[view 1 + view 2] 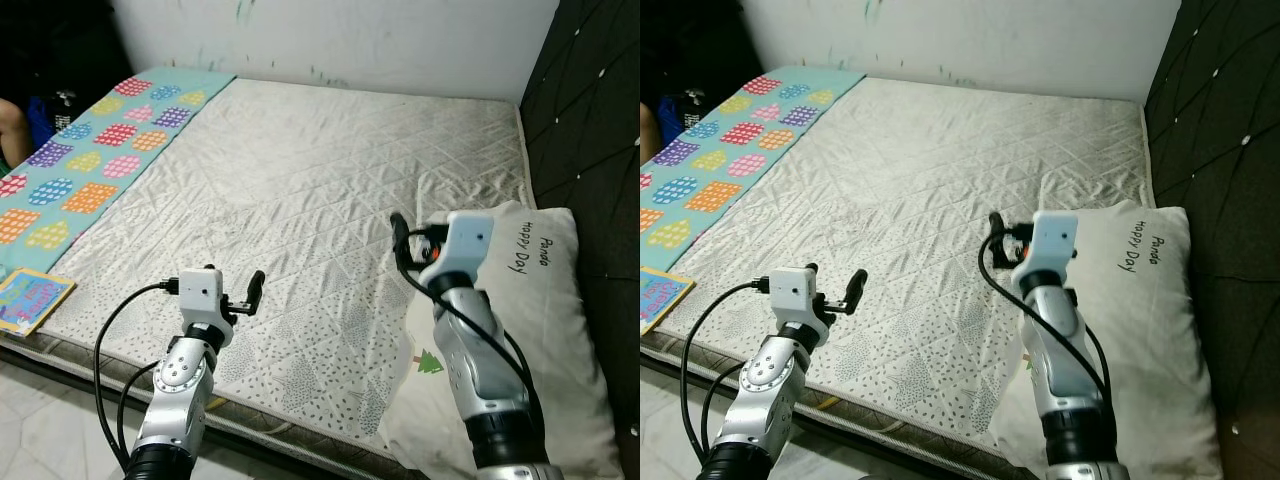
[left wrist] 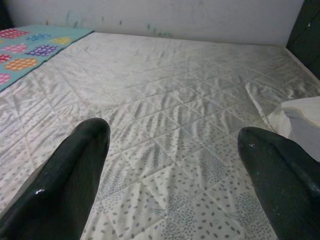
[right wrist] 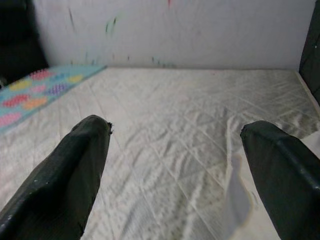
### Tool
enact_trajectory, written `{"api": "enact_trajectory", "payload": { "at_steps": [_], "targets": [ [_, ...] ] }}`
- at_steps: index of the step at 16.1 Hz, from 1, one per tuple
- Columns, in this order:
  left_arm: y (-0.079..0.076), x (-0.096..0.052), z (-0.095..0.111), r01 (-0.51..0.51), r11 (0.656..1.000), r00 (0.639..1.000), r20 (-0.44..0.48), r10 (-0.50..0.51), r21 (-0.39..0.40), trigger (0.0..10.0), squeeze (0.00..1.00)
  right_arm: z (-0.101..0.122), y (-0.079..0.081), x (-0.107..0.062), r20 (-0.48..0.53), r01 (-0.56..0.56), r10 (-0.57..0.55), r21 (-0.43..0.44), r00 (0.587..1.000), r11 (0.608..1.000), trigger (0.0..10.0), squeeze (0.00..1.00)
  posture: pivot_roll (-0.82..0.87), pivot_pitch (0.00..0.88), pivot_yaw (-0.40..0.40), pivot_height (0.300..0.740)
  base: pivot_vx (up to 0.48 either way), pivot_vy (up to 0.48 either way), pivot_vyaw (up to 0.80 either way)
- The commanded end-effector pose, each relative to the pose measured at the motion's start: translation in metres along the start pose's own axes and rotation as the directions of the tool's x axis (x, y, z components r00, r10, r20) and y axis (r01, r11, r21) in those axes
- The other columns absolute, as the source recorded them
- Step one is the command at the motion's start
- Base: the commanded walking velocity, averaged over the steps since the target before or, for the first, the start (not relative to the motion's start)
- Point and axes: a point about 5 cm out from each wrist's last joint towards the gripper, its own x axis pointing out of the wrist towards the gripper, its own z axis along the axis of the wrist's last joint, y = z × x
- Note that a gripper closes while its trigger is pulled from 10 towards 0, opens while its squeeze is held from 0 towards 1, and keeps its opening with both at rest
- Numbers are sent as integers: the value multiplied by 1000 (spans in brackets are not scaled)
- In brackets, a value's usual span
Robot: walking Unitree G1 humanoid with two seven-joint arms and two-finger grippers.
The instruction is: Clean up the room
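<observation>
A wide bed lies before me, its grey-white quilted cover stitched in diamonds and speckled with small dots near the front edge. Along its left side lies a turquoise mat printed with coloured dotted patches. On the right a dark tufted headboard stands against the bed, and a pale wall closes the far side. A white pillow with a small tree picture and some lettering lies at the bed's right front corner, touching the headboard side. A flat colourful book rests at the left front edge of the bed, beside the mat. My right gripper hangs above the cover just beside the pillow's inner edge, its two black fingers spread wide with nothing between them. My left gripper hovers over the dotted front part of the cover, well apart from the book, its fingers also spread apart and holding nothing.
</observation>
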Motion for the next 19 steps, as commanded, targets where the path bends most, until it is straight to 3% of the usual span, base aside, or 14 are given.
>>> {"api": "enact_trajectory", "payload": {
  "at_steps": [1,9,13,16,19],
  "targets": [
    [4,0,-1,-12,1000,1000,-3,12,-3,10000,0,-1,2,-1,-10,-15,14,-31,1000,999,10000,0,-14,0,63,740,0,0,0],
    [-1,1,4,-2,999,1000,21,3,-51,10000,0,-26,-11,-8,-152,21,-28,-50,988,999,10000,0,-19,0,53,740,0,0,0],
    [-1,2,4,1,999,1000,16,0,-53,10000,0,-26,-18,-10,-151,55,-74,-122,986,991,10000,0,-24,0,58,740,0,0,0],
    [-1,3,4,3,999,1000,14,-2,-53,10000,0,-26,-10,-9,-148,10,-27,-120,989,993,10000,0,-26,0,61,740,0,260,0],
    [-1,3,4,2,999,1000,13,-2,-51,10000,0,-27,-2,-12,-157,-45,44,-3,987,999,10000,0,-18,0,58,740,0,269,0]
  ]
}}
